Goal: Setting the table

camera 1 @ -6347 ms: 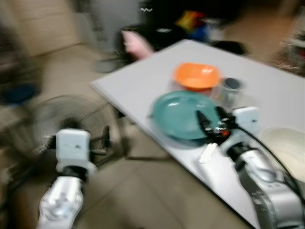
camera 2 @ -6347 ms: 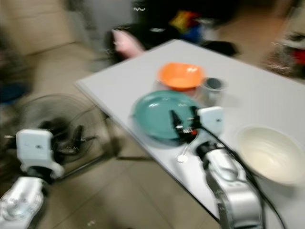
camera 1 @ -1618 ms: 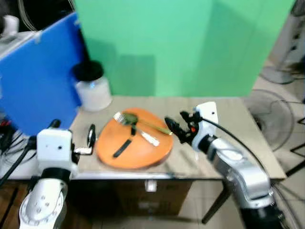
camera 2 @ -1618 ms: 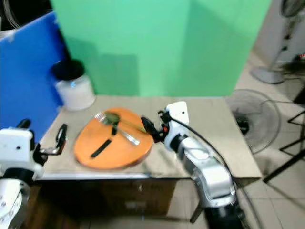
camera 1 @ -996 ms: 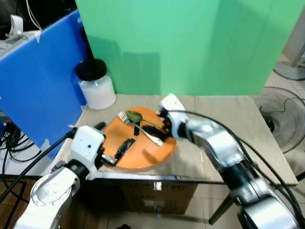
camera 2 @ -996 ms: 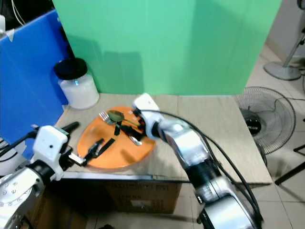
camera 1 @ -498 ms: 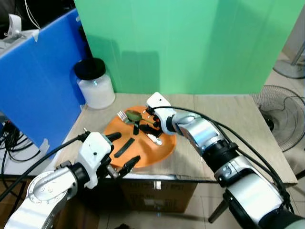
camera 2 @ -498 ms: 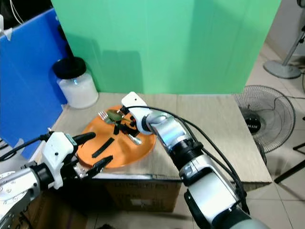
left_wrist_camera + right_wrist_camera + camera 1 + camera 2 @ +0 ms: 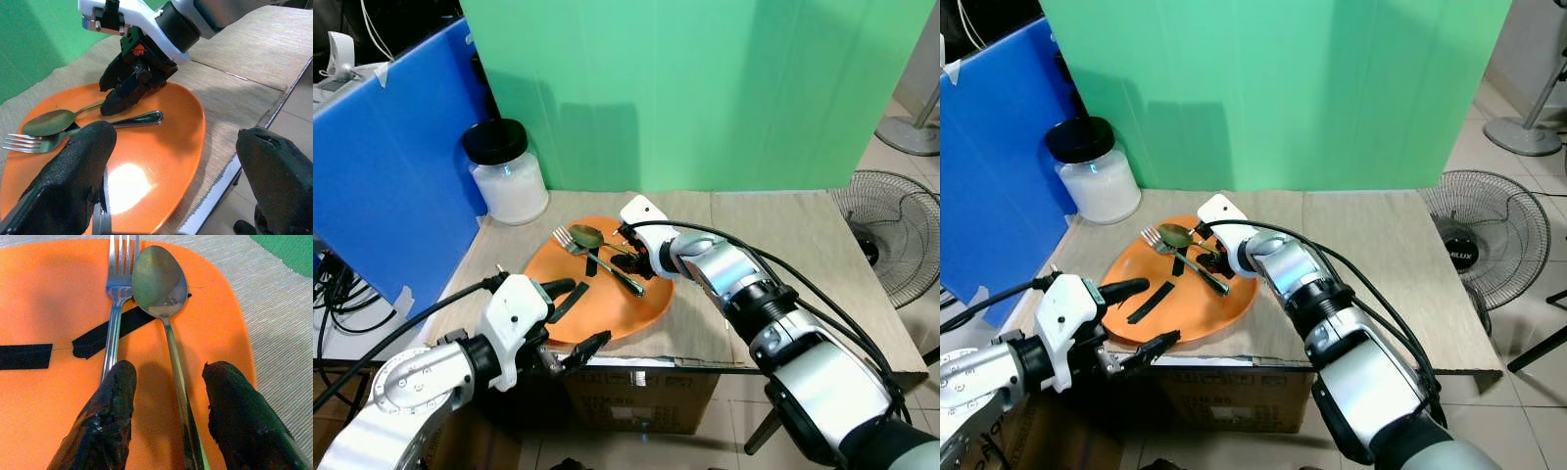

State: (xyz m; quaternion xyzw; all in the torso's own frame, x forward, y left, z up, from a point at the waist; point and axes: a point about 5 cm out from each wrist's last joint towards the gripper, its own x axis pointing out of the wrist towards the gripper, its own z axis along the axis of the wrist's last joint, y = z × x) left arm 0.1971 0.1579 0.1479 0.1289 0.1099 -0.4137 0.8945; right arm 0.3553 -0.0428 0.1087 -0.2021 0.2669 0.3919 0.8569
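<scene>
The right gripper (image 9: 168, 396) is spread wide, straddling the spoon (image 9: 161, 284) handle on the orange plate (image 9: 607, 304), fork (image 9: 115, 308) at its nine o'clock. The left gripper (image 9: 570, 315) is held open across the plate's near rim. If closed off-centre, the fork could be caught too, or the slim handle squirted aside.

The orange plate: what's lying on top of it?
On the orange plate lie a fork and a spoon side by side, over black tape strips. The right gripper is over the spoon's handle.
</scene>
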